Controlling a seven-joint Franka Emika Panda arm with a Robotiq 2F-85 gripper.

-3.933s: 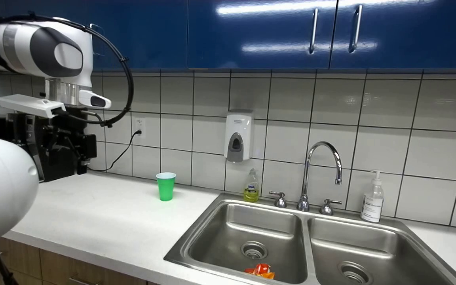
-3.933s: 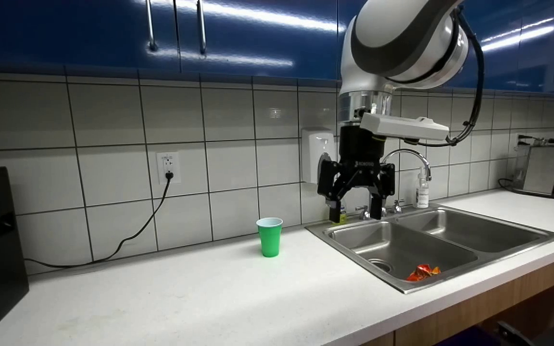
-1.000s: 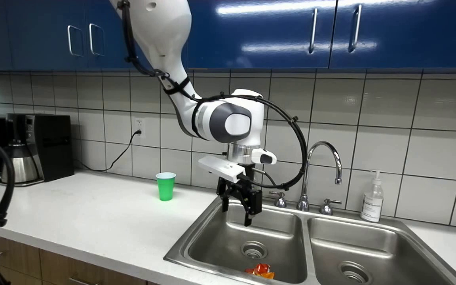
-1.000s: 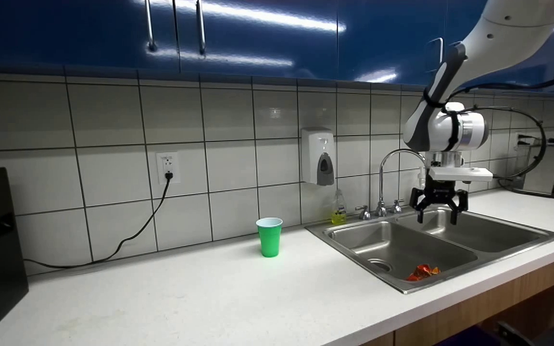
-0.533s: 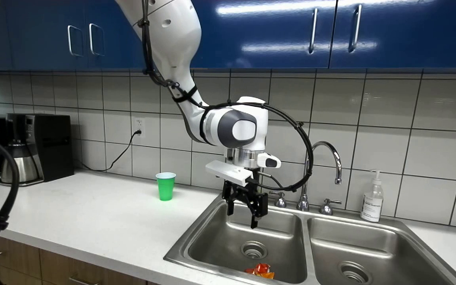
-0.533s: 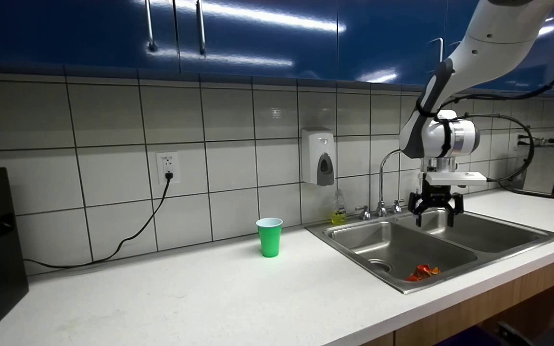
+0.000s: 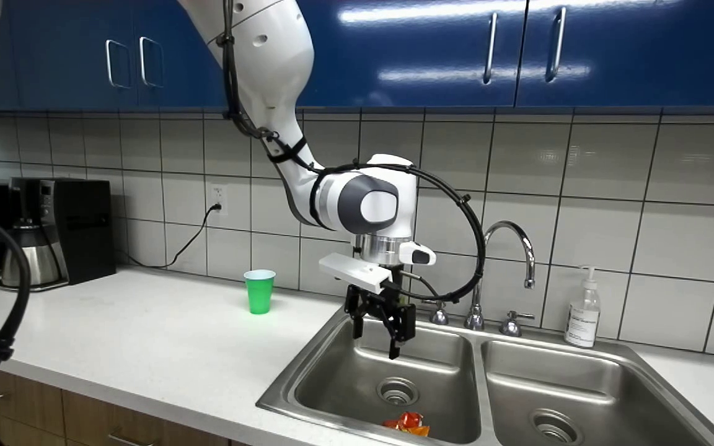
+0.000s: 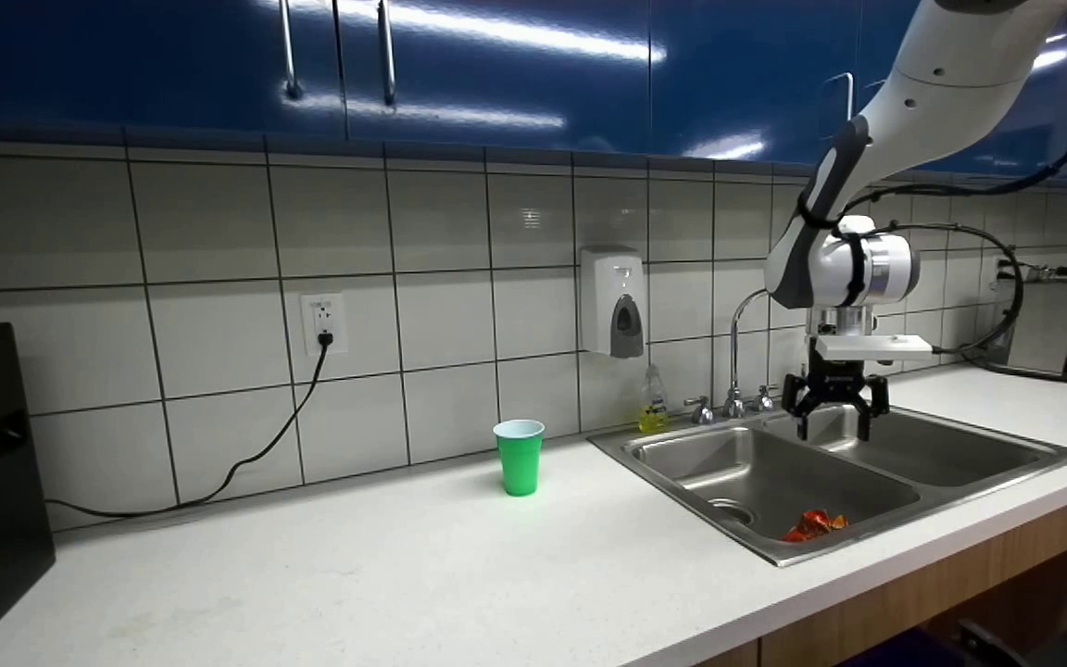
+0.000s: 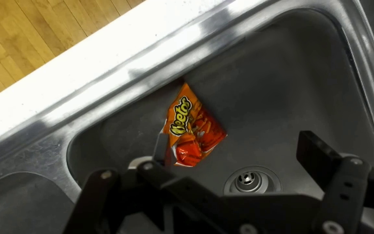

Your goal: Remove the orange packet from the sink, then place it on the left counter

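The orange packet (image 7: 406,422) lies crumpled on the floor of the sink basin nearer the long counter, by its front wall. It also shows in an exterior view (image 8: 813,525) and in the wrist view (image 9: 195,130), with yellow lettering. The double-basin steel sink (image 7: 307,364) is set into the counter. My gripper (image 7: 374,342) is open and empty above that same basin, higher than the packet and further back. In the wrist view the gripper (image 9: 234,146) has its left finger overlapping the packet's edge; the drain shows between the fingers. The left counter (image 7: 146,337) is light grey-white.
A green cup (image 7: 260,291) stands on the left counter near the wall. The faucet (image 7: 480,272), a yellow soap bottle (image 8: 652,408) and a white pump bottle (image 7: 582,313) stand behind the sink. A black coffee maker (image 7: 84,229) is at the counter's far end.
Over the last few seconds my arm has swung from over the left counter to above the sink basin and lowered. In the last half second it barely moved. The packet has not moved.
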